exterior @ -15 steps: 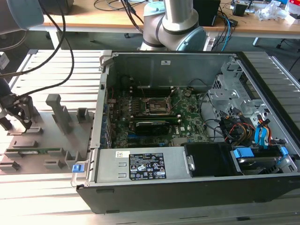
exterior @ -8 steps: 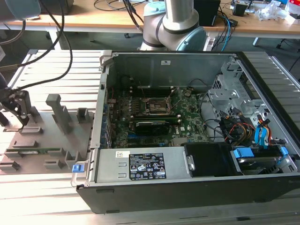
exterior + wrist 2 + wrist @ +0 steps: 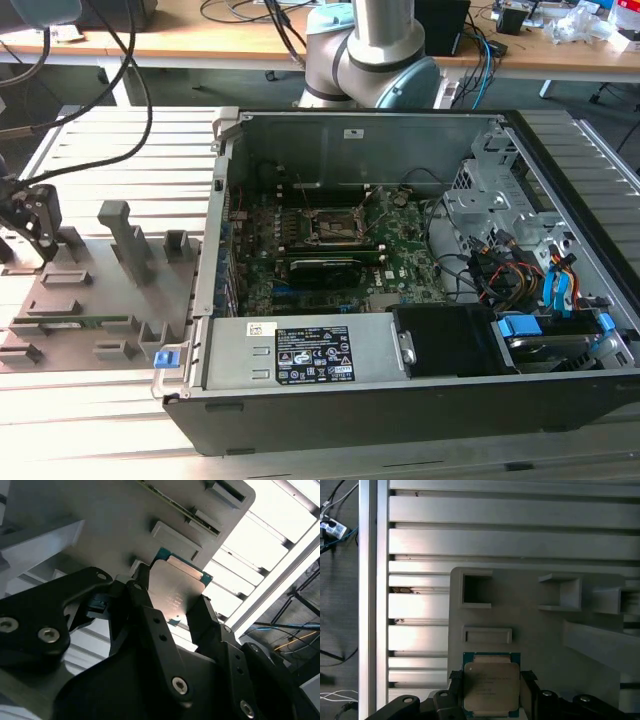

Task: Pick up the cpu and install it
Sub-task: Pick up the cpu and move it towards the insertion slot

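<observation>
The cpu (image 3: 491, 687) is a small square chip with a silvery top and a green rim, lying over the grey fixture tray (image 3: 540, 635). In both wrist views the black fingers press against two opposite edges of the cpu (image 3: 175, 587). My gripper (image 3: 491, 680) (image 3: 172, 602) is shut on it. In the exterior view the gripper (image 3: 38, 238) hangs at the left end of the fixture tray (image 3: 100, 290), far from the open computer case (image 3: 400, 330). The dark socket (image 3: 335, 226) with its metal frame sits on the motherboard (image 3: 400, 265) inside the case.
Raised blocks and slots (image 3: 125, 235) stand on the fixture tray, and a thin green memory stick (image 3: 85, 322) lies along its near edge. The case wall (image 3: 215, 230) rises between tray and motherboard. Cables and drive bays (image 3: 530, 280) fill the case at the exterior view's right.
</observation>
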`<state>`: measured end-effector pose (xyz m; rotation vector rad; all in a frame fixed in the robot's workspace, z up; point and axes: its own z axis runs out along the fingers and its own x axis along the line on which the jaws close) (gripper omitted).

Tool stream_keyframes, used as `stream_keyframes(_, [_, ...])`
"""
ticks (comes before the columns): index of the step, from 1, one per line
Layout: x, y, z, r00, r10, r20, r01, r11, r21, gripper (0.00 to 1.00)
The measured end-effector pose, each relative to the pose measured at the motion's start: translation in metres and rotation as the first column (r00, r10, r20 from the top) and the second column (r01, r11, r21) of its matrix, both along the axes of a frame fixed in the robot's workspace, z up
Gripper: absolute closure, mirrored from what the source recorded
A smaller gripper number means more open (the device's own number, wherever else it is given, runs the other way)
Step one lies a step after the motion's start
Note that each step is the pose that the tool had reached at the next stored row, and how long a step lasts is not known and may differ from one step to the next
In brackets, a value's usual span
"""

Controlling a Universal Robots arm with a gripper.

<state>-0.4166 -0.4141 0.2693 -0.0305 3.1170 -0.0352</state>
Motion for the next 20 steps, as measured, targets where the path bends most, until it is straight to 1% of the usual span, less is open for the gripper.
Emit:
stream_keyframes(2, [0.0000,0.0000,0.0040,1.0000,0.000,0.0000,0.000,1.0000,0.0000,0.46])
stream_keyframes(5, [0.0000,0.0000,0.0119,1.0000,0.000,-0.0001,0.000,1.0000,0.0000,0.46])
stream_keyframes(11, [0.0000,0.0000,0.0185,1.0000,0.000,0.0000,0.000,1.0000,0.0001,0.46])
stream_keyframes(14, [0.0000,0.0000,0.0256,1.0000,0.000,0.0000,0.000,1.0000,0.0000,0.46])
stream_keyframes(16, [0.0000,0.0001,0.0283,1.0000,0.000,0.0000,0.000,1.0000,0.0000,0.46])
stream_keyframes(20, [0.0000,0.0000,0.0384,1.0000,0.000,0.0001,0.000,1.0000,0.0001,0.46])
